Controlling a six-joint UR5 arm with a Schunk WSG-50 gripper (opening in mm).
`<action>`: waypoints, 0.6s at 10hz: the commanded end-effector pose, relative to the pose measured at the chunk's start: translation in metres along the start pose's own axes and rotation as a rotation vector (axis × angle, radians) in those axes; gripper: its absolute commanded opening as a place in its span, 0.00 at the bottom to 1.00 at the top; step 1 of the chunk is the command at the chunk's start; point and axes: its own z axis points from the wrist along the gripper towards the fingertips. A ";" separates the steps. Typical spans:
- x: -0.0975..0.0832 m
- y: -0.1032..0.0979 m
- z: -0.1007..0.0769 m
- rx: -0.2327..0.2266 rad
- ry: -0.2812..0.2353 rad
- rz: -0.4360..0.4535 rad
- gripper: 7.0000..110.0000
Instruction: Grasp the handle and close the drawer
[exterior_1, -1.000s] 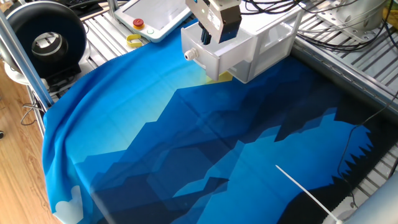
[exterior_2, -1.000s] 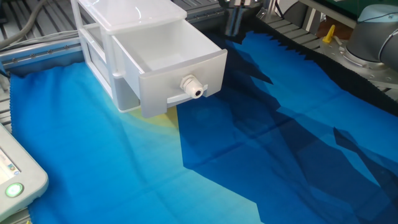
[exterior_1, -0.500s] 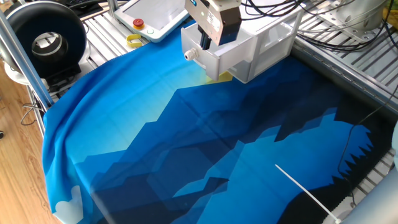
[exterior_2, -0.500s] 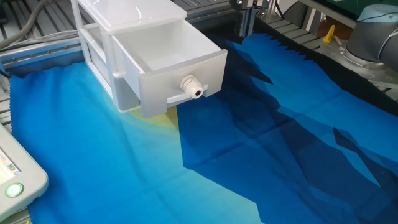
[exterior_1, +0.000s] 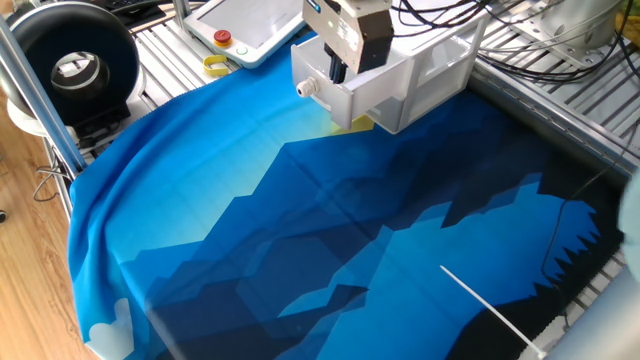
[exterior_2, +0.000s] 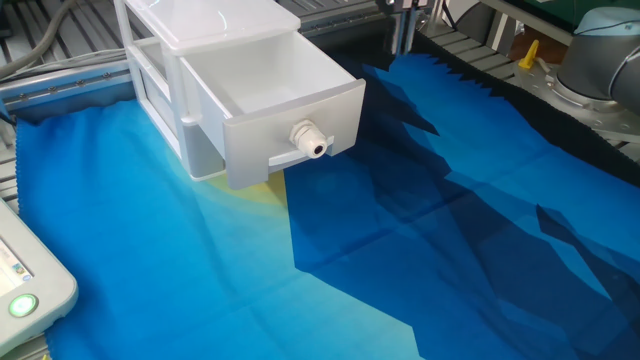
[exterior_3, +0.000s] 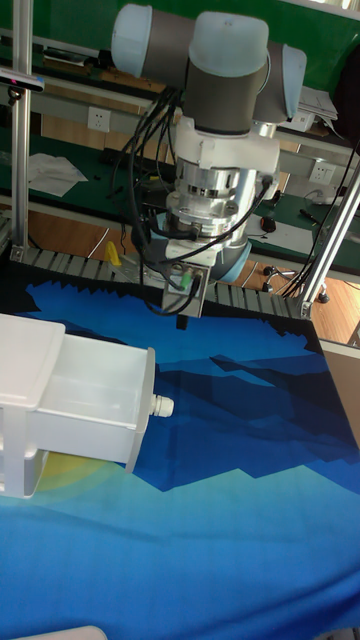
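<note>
The drawer (exterior_2: 285, 125) is white plastic and stands pulled out of its white cabinet (exterior_2: 215, 20) on the blue cloth. It is empty, and its handle (exterior_2: 310, 138) is a small white knob on the front. The tall fixed view has the drawer (exterior_3: 90, 400) at left with the handle (exterior_3: 163, 405) pointing right. My gripper (exterior_3: 183, 320) hangs above and a little right of the handle, apart from it, fingers together and holding nothing. In the other fixed view, the gripper (exterior_2: 400, 30) is behind the drawer at the top edge. In one fixed view, the gripper (exterior_1: 337, 72) overlaps the drawer (exterior_1: 330, 102) above the handle (exterior_1: 305, 88).
A blue cloth (exterior_1: 350, 230) covers the table. A white pendant (exterior_1: 250, 25) with a red button and a yellow roll (exterior_1: 217, 66) lie left of the cabinet. A black round device (exterior_1: 75, 65) stands at far left. Cables (exterior_1: 560, 40) run at the back right.
My gripper has shifted slightly, moving right along the top edge of the other fixed view. The drawer and its handle have not moved.
</note>
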 end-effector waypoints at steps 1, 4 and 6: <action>-0.009 -0.030 -0.014 -0.036 -0.001 -0.014 0.00; -0.016 -0.065 -0.029 -0.045 0.010 -0.017 0.00; -0.024 -0.079 -0.023 -0.043 0.003 -0.011 0.00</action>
